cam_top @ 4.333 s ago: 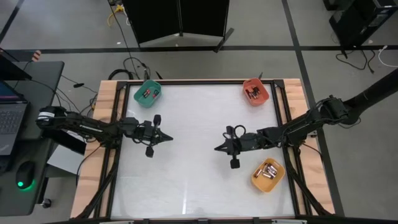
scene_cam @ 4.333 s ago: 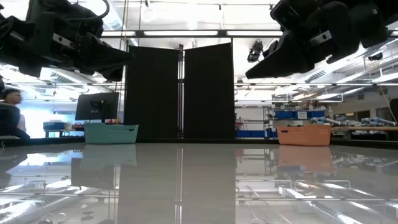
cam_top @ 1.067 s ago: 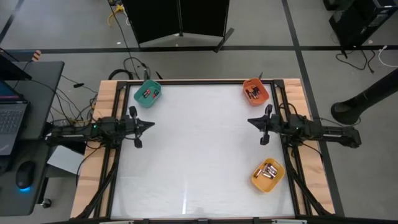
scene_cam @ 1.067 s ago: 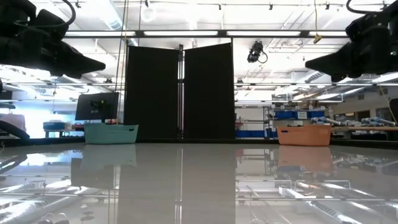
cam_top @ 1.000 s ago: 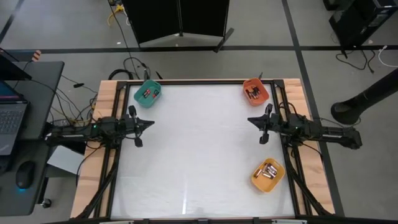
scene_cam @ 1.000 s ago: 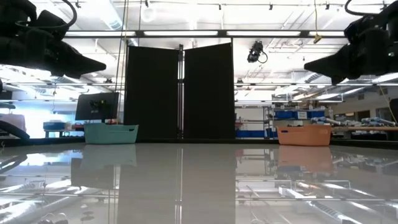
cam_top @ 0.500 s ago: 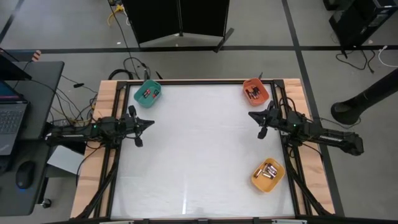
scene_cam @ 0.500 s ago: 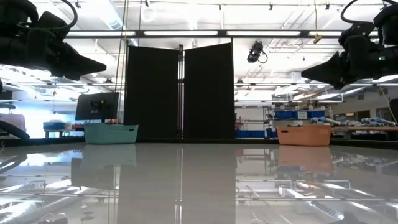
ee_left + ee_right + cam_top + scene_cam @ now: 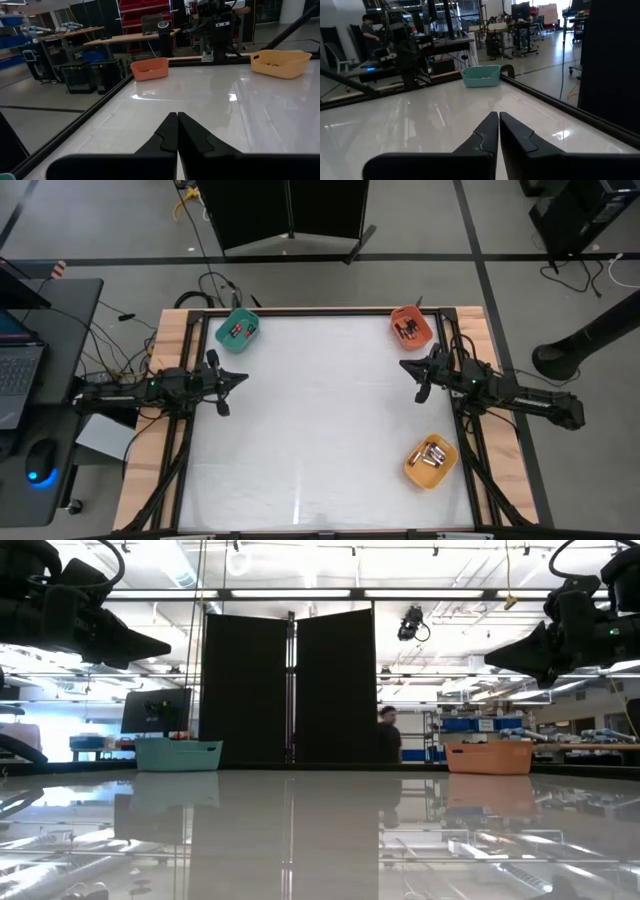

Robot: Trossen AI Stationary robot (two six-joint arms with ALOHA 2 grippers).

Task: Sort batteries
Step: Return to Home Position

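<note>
Sorting looks finished, batteries (image 9: 432, 455) lying in the bins (image 9: 410, 469); left gripper (image 9: 240, 379) and right gripper (image 9: 405, 364), both pinched shut on nothing, sit at opposite table (image 9: 320, 430) edges, so next is probably just settling home.

Between the left pincer (image 9: 243, 377) and the right pincer (image 9: 403, 365) the counter (image 9: 320, 430) lies bare, leaving wide room to pass. The green bin (image 9: 238, 330) stands near the left pincer, toward the far edge. The orange bin (image 9: 411, 326) sits close beside the right pincer. The yellow bin (image 9: 431, 461) is well apart from it, nearer the front.
</note>
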